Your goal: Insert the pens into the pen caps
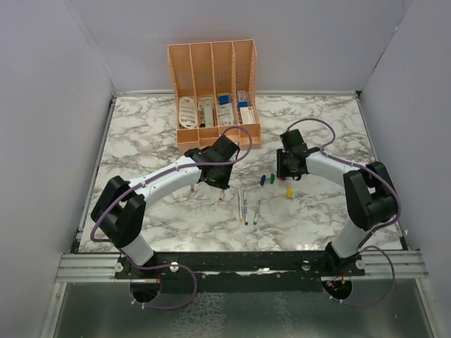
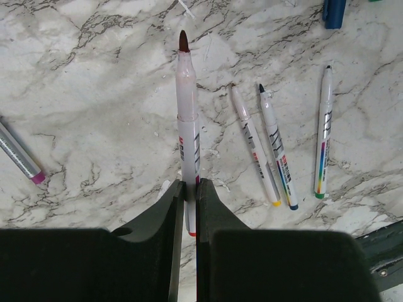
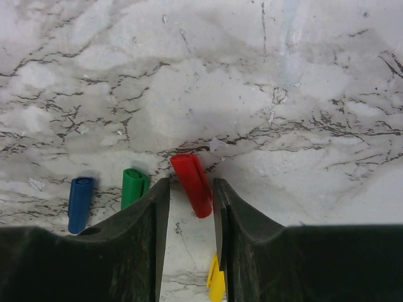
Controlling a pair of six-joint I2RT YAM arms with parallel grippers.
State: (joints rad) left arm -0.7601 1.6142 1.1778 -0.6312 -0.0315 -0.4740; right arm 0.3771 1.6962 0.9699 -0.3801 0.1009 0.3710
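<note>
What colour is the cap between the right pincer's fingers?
The cap is red. It shows best in the right wrist view.

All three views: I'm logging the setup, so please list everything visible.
red pen: one, grey-white, in left jaws
yellow pen, blue pen, green pen: three, grey-white, lying side by side
purple pen: one, silvery, apart from them
red cap: one, between right jaws
blue cap, green cap, yellow cap: three, beside right jaws
organiser: one, peach, far middle
table: one, marble
left arm: black-white, jaws shut on red pen
right arm: black-white, jaws open around red cap
</note>
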